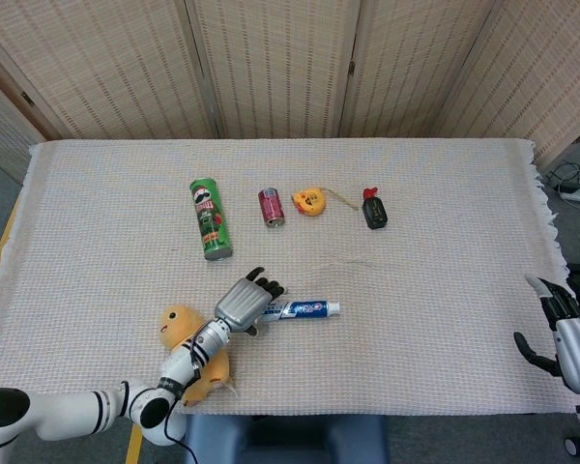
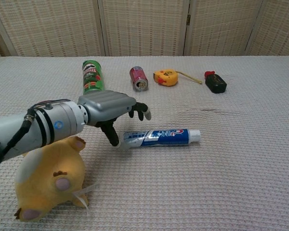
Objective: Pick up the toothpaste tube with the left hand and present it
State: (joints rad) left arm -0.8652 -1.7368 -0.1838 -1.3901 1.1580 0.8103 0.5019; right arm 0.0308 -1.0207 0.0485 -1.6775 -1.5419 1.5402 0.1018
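Left hand [image 2: 111,108] hovers over the crimped left end of the toothpaste tube [image 2: 159,136], palm down, fingers spread and slightly curled, holding nothing. Thumb points down next to the tube's end; contact with it unclear. In head view the left hand [image 1: 248,301] covers that same end of the tube [image 1: 304,308]. Tube lies flat on the table [image 2: 231,159], near the front centre, cap to the right, not lifted.

Left forearm passes above the yellow plush toy [image 2: 48,175], which lies at the front left, just left of the tube; in head view the toy [image 1: 188,343] is partly hidden under the arm.

Right hand [image 1: 570,329] sits at the far right edge of head view, off the table's side, fingers apart, empty; not seen in chest view.

Back row, left to right: green chips can [image 2: 91,76] lying down, red soda can [image 2: 138,78] on its side with its opening toward the camera, yellow tape measure [image 2: 165,77] with a short length of tape pulled out to the right, small black item with a red tip [image 2: 215,82]. All well apart from the tube and both hands. Table covered in a beige woven cloth; folding screen [image 1: 290,68] behind.
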